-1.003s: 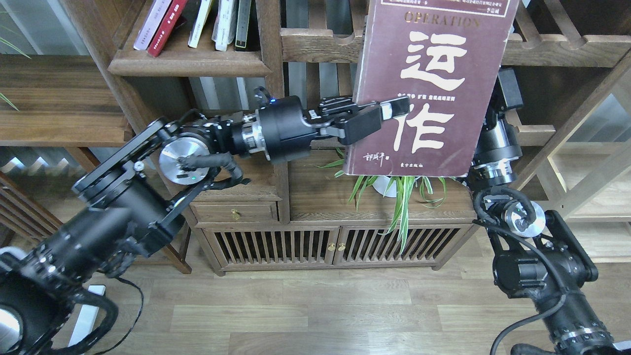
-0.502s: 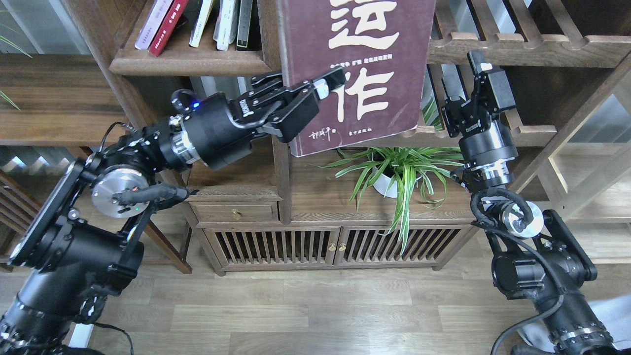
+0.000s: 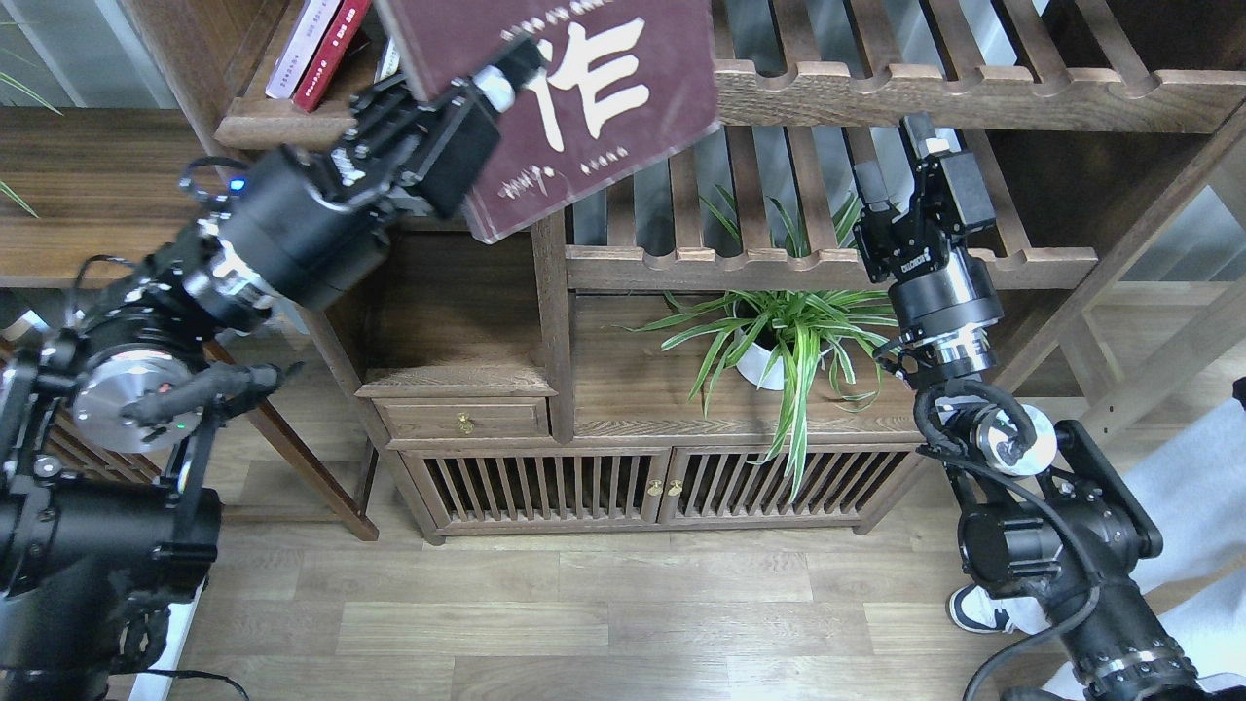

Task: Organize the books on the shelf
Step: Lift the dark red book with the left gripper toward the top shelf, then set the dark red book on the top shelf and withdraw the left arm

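Observation:
My left gripper (image 3: 484, 90) is shut on the dark maroon book (image 3: 594, 107) with big white characters. It holds the book tilted at the top of the view, in front of the right end of the dark brown shelf (image 3: 282, 127). The book hides the right part of that shelf. A pale lavender book (image 3: 292, 49) and a red book (image 3: 333, 51) lean on the shelf's left part. My right gripper (image 3: 903, 167) is open and empty, pointing up in front of the slatted rack (image 3: 827, 261), well right of the book.
A potted spider plant (image 3: 779, 341) stands on the low cabinet (image 3: 545, 487) under the rack. A second slatted rack (image 3: 973, 92) runs along the top right. A person's shoe and leg (image 3: 978, 608) show at the lower right beside my right arm.
My left arm has carried the maroon book up and to the left, from in front of the rack to in front of the shelf. The right gripper stays open, almost unmoved.

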`<act>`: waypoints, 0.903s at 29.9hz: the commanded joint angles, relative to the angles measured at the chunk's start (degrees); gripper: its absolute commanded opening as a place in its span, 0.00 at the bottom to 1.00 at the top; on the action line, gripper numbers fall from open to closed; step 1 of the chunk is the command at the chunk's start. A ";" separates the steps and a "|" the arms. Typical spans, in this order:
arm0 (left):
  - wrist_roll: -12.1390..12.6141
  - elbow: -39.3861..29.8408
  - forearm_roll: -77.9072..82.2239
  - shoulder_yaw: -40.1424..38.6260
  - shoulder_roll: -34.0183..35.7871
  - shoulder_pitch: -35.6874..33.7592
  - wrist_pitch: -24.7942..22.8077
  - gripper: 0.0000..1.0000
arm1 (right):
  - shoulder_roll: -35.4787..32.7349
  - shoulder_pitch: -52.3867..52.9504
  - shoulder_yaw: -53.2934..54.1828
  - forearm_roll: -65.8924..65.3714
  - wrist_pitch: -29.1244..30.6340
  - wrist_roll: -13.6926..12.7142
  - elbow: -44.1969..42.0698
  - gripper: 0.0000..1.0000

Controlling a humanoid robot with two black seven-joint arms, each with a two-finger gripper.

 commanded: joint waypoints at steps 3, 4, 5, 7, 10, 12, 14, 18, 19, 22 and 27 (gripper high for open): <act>-0.28 -1.50 2.36 -6.18 -0.41 0.33 0.00 0.00 | 0.00 0.03 -1.54 -0.04 0.00 0.03 -0.01 0.88; -0.28 -1.67 2.62 -7.24 -0.41 0.42 0.00 0.00 | 0.00 -0.06 -1.72 -0.04 0.00 0.03 -0.01 0.88; -0.28 -1.85 2.71 -8.21 -0.41 0.68 0.00 0.00 | 0.00 -0.14 -1.98 -0.04 0.00 0.03 -0.01 0.88; -0.37 -1.85 2.80 -10.40 -0.41 1.20 0.00 0.00 | 0.00 -0.23 -2.42 -0.04 0.00 0.03 -0.01 0.88; -0.46 -2.11 2.80 -12.87 -0.41 2.96 0.00 0.00 | 0.08 -0.23 -3.30 -0.04 0.00 0.03 -0.01 0.88; -0.64 -2.29 2.71 -14.01 -0.41 3.32 0.00 0.00 | 0.08 -0.23 -3.66 -0.04 0.00 0.03 -0.01 0.88; -0.90 -2.29 2.71 -14.63 -0.41 3.23 0.00 0.00 | 0.08 -0.23 -3.66 -0.04 0.00 -0.06 -0.01 0.88; -0.90 -2.38 2.71 -17.26 -0.41 3.05 0.00 0.00 | 0.08 -0.32 -4.09 -0.04 0.00 0.03 -0.10 0.88; -0.90 -2.38 2.71 -18.05 -0.41 3.14 0.00 0.00 | 0.08 -0.32 -4.44 -0.04 0.00 0.03 -0.10 0.88; -0.81 -2.11 2.98 -21.82 -0.41 3.23 0.00 0.00 | 0.17 -0.50 -4.71 -0.04 0.00 0.03 -0.01 0.88; -0.81 -0.89 3.15 -24.82 -0.41 3.32 0.00 0.00 | 0.17 -0.58 -4.80 0.05 0.00 0.03 -0.01 0.88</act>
